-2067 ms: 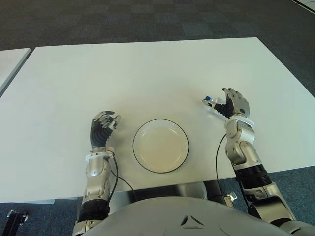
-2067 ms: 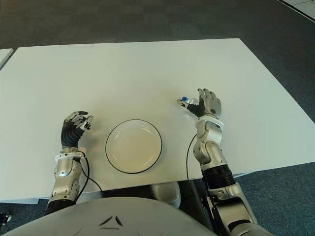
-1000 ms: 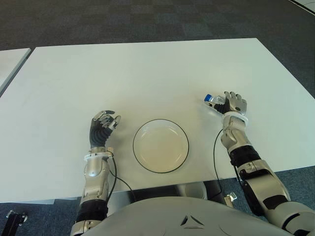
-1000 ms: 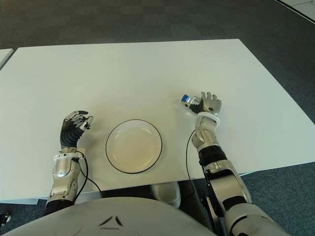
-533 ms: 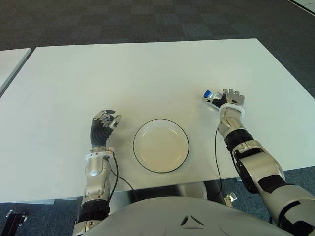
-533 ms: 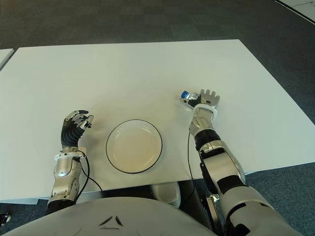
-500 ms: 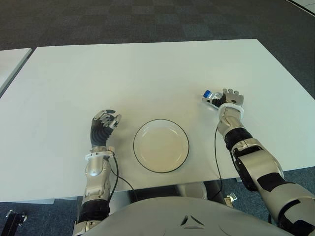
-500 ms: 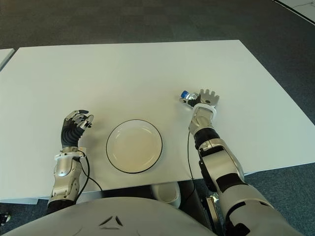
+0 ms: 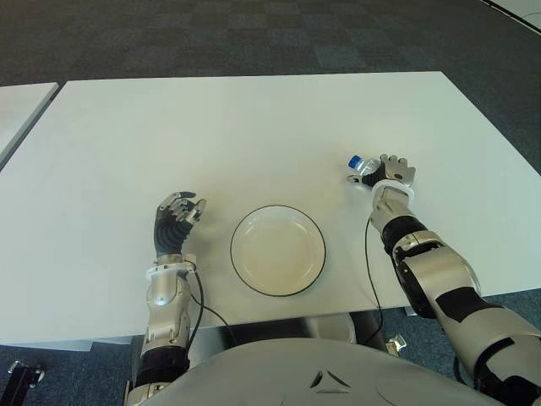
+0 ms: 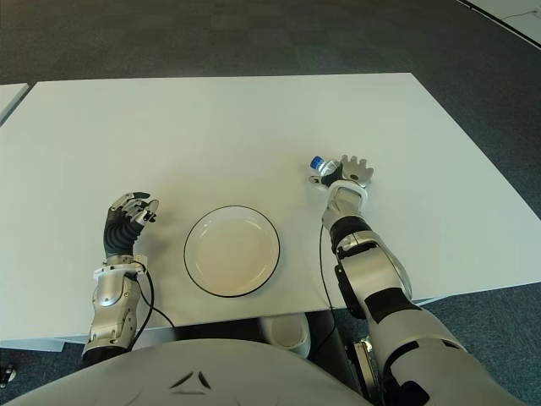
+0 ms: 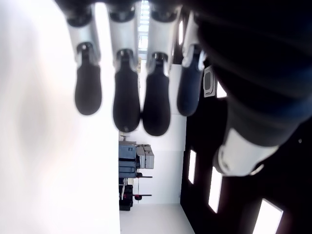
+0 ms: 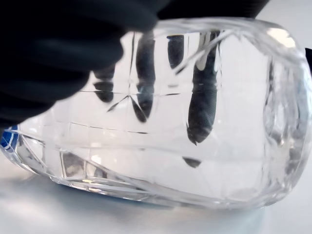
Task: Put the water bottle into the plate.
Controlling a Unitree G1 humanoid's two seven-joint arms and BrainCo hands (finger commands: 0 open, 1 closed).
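Observation:
A clear water bottle point(image 9: 362, 166) with a blue cap lies on its side on the white table point(image 9: 211, 127), right of the plate. My right hand point(image 9: 388, 169) is over it; in the right wrist view the bottle point(image 12: 161, 146) fills the picture and dark fingers curl around its far side, seen through the plastic. The round white plate point(image 9: 278, 250) with a dark rim sits near the front edge, with nothing in it. My left hand point(image 9: 177, 220) shows left of the plate, fingers point(image 11: 126, 92) relaxed and holding nothing.
Dark carpet runs beyond the table's far and right edges. A second white table corner point(image 9: 21, 106) shows at the far left. Bare tabletop stretches between the plate and the bottle.
My right hand has lowered and reached forward onto the bottle, with the forearm dropping toward the table. The bottle has shifted only slightly. My left hand has not moved.

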